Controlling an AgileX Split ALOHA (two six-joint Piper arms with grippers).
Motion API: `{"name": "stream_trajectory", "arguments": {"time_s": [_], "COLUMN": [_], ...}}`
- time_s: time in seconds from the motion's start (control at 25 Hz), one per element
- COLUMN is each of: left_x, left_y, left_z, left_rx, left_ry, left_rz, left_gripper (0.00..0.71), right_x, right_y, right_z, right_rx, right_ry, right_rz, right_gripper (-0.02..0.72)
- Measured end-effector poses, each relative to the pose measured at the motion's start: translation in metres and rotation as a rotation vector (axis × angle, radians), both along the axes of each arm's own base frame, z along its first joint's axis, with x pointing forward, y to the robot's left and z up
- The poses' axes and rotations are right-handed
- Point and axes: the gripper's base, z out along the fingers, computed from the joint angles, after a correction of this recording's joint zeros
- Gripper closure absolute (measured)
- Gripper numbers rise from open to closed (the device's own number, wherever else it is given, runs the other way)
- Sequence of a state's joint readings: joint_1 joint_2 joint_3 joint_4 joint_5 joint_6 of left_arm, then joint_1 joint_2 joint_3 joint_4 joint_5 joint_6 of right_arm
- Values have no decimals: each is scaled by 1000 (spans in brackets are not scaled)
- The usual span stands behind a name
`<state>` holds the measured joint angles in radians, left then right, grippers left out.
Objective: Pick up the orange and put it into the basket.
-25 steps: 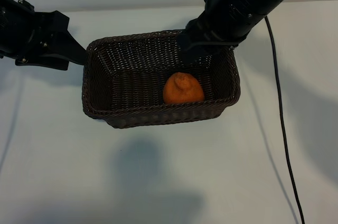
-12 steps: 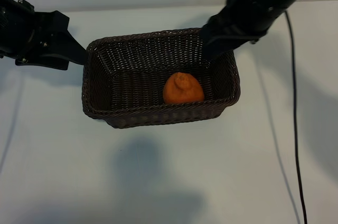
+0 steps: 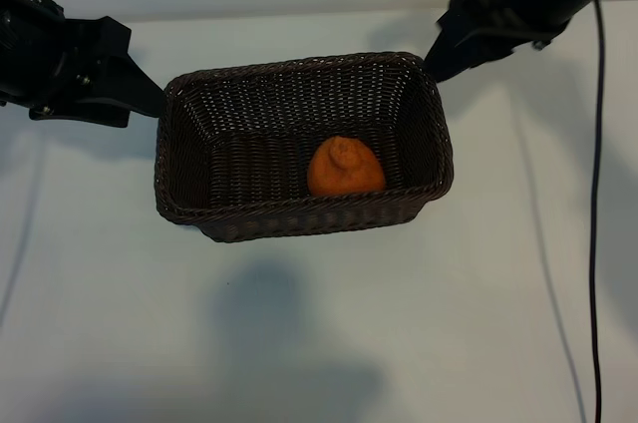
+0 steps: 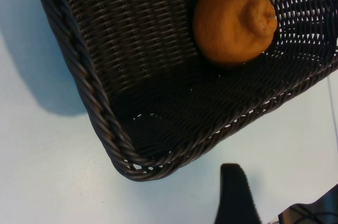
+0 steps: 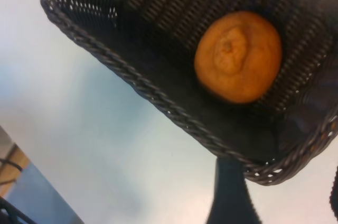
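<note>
The orange (image 3: 345,168) lies inside the dark brown wicker basket (image 3: 299,228), towards its right end, knobbly top up. It lies free, with no gripper touching it. My right gripper (image 3: 440,54) hangs open just outside the basket's far right corner, with nothing between its fingers. My left gripper (image 3: 140,99) stands open at the basket's left end, outside the rim and holding nothing. The left wrist view shows the orange (image 4: 232,20), the braided rim (image 4: 79,71) and one dark finger (image 4: 235,197). From the right wrist I see the orange (image 5: 237,55), the rim (image 5: 132,76) and one finger (image 5: 228,192).
The basket stands on a white table (image 3: 299,343). A black cable (image 3: 595,194) runs down the table's right side. Both arms' dark bodies fill the upper left and upper right corners of the exterior view.
My right arm has drawn back and to the right, from over the basket's far right inside to outside its corner. The orange, the basket and the left arm have not moved.
</note>
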<state>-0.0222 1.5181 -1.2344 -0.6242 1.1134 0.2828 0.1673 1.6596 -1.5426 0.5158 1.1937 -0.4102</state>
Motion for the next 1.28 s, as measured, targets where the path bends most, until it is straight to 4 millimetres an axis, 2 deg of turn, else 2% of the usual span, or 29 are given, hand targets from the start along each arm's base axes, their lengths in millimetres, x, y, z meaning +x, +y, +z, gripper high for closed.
{"name": "stream_trajectory", "arguments": {"time_s": [0.12,0.32,0.72,1.04,1.28], "left_x": [0,0,0,0,0], "left_y": [0,0,0,0,0], "left_z": [0,0,0,0,0], "left_rx": [0,0,0,3,3], "left_ry": [0,0,1,-8,-8], "left_rz": [0,0,-1,-18,-19], "left_gripper": [221,221,221,221,221], "right_x": [-6,-18,-21,-32,-41], "right_y": [-11,-23,-28,-29,-30], "right_z": [8,9,7,-24,-9], "right_rx": [32,22,-40,-60,-51], "right_ry": [-20,-23,-32,33,-21], "right_rz": [-8,-12,3,29,26], "right_gripper": [258,258,258,258,258]}}
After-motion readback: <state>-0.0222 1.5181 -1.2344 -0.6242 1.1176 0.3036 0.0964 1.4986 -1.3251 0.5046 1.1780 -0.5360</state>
